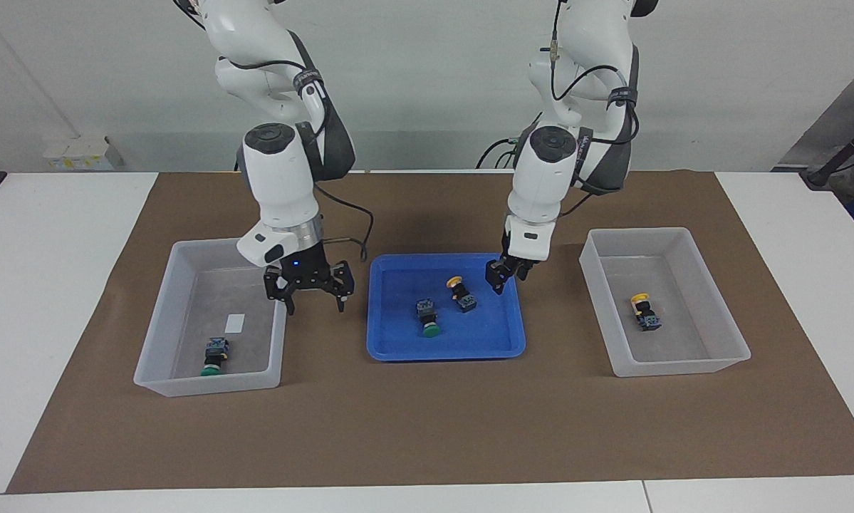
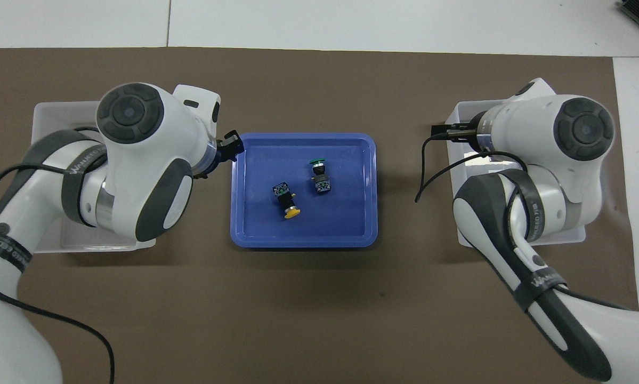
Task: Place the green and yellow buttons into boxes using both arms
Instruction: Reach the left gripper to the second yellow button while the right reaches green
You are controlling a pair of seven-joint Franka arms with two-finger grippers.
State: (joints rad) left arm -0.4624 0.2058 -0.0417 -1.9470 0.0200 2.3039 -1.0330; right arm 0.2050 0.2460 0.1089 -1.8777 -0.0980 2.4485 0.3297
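Here the yellow button [image 1: 461, 293] lies in the blue tray [image 1: 398, 349], just beside the left gripper [image 1: 501, 279], jaws' state unclear; the right gripper [image 1: 310, 292] hangs released.

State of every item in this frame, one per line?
Left gripper: over the tray's edge, holding nothing.
Right gripper: jaws open, empty, over its box's edge.
Tray: holds one green button and one yellow button, both lying on their sides.
Box at right arm's end: holds one green button.
Box at left arm's end: holds one yellow button.

Right gripper [image 1: 311, 287] open over box [image 1: 157, 324]; left gripper [image 1: 506, 276] over tray [image 1: 398, 349].
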